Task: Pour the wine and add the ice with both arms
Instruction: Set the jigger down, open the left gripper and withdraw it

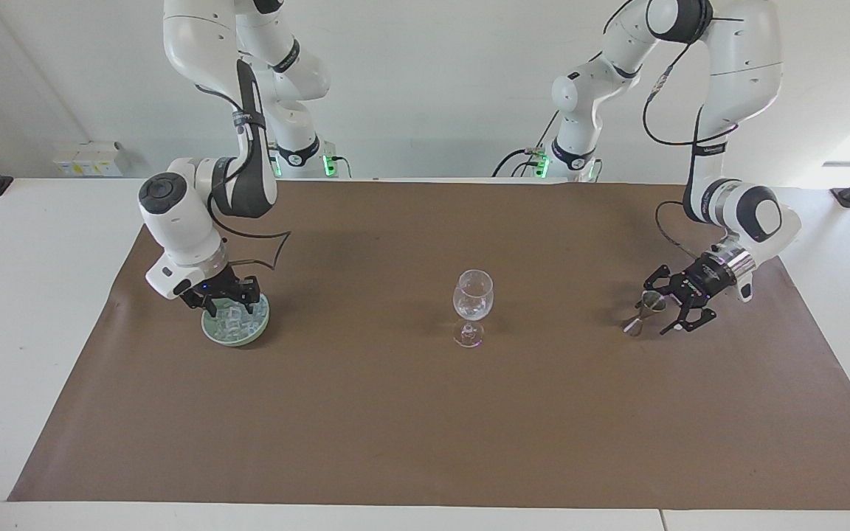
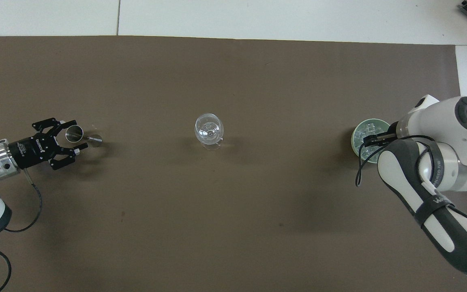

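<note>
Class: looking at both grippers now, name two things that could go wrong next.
1. The metal jigger stands upright at the tips of the open left gripper; it may tip over.
2. The right gripper hangs low over the green bowl of ice; it may nudge the bowl or scatter cubes.
</note>
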`<state>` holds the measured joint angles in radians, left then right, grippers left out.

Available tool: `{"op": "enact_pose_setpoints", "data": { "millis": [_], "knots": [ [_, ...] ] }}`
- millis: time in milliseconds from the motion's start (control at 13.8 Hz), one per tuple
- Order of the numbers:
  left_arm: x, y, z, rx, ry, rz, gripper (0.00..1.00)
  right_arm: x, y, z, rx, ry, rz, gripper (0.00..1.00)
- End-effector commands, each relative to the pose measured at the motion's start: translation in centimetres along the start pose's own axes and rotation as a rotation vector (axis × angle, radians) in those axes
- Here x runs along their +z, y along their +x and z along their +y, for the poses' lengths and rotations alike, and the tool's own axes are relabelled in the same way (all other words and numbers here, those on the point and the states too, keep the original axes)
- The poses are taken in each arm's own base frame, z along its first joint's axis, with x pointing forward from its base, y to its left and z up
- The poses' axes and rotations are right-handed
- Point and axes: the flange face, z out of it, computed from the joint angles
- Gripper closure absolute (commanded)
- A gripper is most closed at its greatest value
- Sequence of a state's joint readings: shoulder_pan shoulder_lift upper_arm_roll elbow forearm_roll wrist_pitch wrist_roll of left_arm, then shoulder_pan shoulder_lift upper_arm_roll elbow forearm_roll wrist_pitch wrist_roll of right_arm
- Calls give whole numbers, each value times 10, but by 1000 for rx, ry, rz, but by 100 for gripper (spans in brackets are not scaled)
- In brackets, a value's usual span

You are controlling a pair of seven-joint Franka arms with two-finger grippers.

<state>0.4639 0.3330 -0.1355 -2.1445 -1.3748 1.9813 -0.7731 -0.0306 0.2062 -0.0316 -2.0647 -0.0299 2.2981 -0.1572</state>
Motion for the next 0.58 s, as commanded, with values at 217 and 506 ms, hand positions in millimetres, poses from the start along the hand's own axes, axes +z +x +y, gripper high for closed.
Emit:
{"op": "enact_pose_setpoints", "data": {
  "millis": [217,506],
  "knots": [
    [-37,-9,23,91,83,96,0,-1,-6,3,-50,-12,6,100],
    [-68,-30,40,203,157,184,0,-7,-5,3,-48,-13,10,100]
  ]
}}
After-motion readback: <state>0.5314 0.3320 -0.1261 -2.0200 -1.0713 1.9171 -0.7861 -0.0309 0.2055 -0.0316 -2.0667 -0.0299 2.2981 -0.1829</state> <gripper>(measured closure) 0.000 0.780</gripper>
